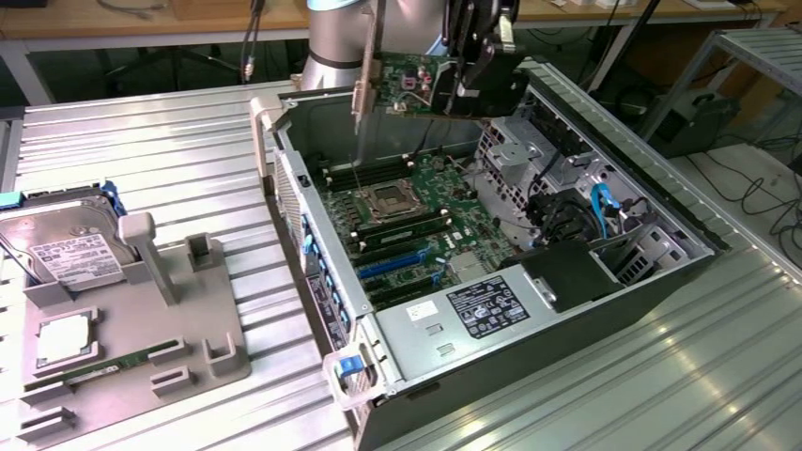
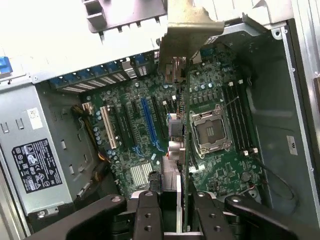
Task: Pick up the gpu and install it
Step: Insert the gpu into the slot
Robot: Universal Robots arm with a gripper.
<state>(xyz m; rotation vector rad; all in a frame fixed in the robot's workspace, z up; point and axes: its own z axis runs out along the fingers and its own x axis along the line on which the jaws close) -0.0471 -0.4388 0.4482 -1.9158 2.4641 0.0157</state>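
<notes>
I hold the gpu [image 1: 408, 86], a flat card with a green circuit face and a silver metal bracket at one end, high above the open computer case [image 1: 677, 216]. My gripper [image 1: 483, 80] is shut on the card's end away from the bracket. In the wrist view the gpu [image 2: 181, 150] appears edge-on between my black fingers [image 2: 149, 215], its bracket [image 2: 187, 35] at the far end. It hangs over the motherboard [image 2: 220, 170], between the blue slot [image 2: 149, 122] and the processor socket [image 2: 210, 131], clear of the board.
A power supply [image 1: 483, 310] fills the case's near corner. Blue cables [image 1: 602, 211] and drive bays sit on the exterior view's right. On the exterior view's left a grey fixture [image 1: 188, 366] carries a silver hard drive [image 1: 69, 249], a processor [image 1: 63, 340] and a memory stick [image 1: 107, 369].
</notes>
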